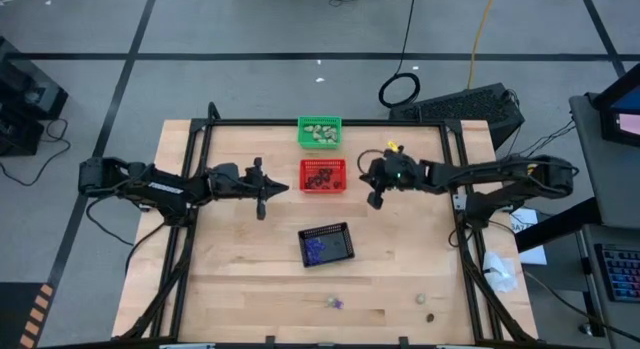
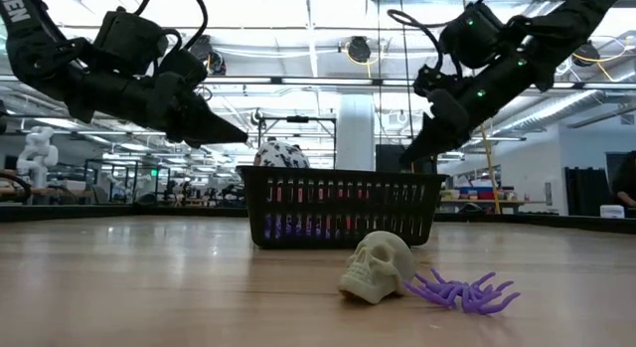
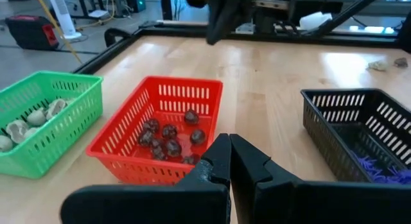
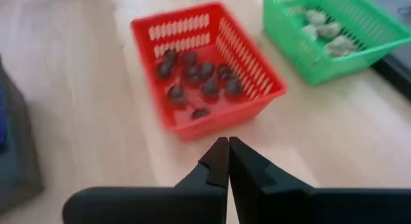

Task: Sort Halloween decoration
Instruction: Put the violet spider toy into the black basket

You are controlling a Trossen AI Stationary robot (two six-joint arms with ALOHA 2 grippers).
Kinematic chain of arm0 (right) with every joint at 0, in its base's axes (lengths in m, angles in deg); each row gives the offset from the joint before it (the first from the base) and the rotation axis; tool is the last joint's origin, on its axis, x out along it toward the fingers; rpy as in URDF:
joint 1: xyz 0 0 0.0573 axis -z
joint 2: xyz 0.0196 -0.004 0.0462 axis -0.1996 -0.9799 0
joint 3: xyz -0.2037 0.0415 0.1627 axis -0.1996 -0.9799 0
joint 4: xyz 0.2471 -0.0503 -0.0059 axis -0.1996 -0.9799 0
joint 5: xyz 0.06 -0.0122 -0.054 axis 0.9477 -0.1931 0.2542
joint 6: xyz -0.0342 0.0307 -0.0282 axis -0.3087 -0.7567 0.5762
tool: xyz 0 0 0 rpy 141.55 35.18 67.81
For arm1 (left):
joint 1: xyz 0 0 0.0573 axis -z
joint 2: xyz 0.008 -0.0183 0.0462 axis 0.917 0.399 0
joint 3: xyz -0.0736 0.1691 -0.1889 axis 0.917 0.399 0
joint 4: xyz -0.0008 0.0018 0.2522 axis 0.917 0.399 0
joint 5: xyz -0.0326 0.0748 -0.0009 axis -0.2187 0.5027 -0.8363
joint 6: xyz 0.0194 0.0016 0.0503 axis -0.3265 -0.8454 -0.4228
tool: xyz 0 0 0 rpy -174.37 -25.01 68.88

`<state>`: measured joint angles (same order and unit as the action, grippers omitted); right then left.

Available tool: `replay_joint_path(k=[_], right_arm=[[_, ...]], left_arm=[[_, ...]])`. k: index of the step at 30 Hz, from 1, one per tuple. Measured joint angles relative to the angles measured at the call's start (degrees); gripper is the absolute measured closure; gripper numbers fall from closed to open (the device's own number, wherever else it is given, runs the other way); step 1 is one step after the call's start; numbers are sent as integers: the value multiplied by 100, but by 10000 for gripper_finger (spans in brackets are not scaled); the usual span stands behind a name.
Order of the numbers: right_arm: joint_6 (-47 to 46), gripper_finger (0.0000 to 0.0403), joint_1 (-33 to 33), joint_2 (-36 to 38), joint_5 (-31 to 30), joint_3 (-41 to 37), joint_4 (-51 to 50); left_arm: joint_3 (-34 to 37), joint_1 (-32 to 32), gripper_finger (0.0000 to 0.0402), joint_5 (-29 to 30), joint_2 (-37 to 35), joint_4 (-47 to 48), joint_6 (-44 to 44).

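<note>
Three mesh baskets, green (image 1: 320,132), red (image 1: 323,175) and black (image 1: 327,244), line the middle of the table (image 1: 240,279), leaving bare passable wood on its left and right sides.

Bright overhead ceiling lights glare; right wrist view blurred.

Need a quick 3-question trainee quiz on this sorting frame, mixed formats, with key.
1. True or false: the red basket holds dark brown trinkets.
2. Which basket holds the purple trinkets? A green basket; B red; C black basket.
3. Fill in: the left gripper and right gripper, both empty, are ____.

Key:
1. True.
2. C.
3. Shut; in each wrist view the fingers meet.
</note>
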<state>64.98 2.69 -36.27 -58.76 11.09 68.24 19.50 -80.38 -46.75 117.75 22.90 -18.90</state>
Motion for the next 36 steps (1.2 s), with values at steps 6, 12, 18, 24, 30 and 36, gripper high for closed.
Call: replay_joint_path(k=[6, 12, 18, 24, 30, 36], right_arm=[[-307, 403, -780, -24, -386, -14, -445], [-667, 403, -1602, 158, -390, -12, -589], [-979, 403, -2425, 426, -941, -7, -878], [-1248, 403, -3164, 371, -668, -5, -869], [-1527, 403, -3698, 17, -669, -5, -662], [-1630, 403, -3993, -740, -644, -3, 336]], left_arm=[[0, 35, 402, -66, 2, 169, -1], [-230, 686, 402, -47, 2, 472, -1], [-966, 1978, 402, 692, 2, 1651, 6], [-1623, 3342, 402, 1737, 4, 2741, 442], [-2000, 4218, 402, 2541, 491, 3098, 1248], [-2637, 4549, 402, 2701, 1438, 3073, 1615]])
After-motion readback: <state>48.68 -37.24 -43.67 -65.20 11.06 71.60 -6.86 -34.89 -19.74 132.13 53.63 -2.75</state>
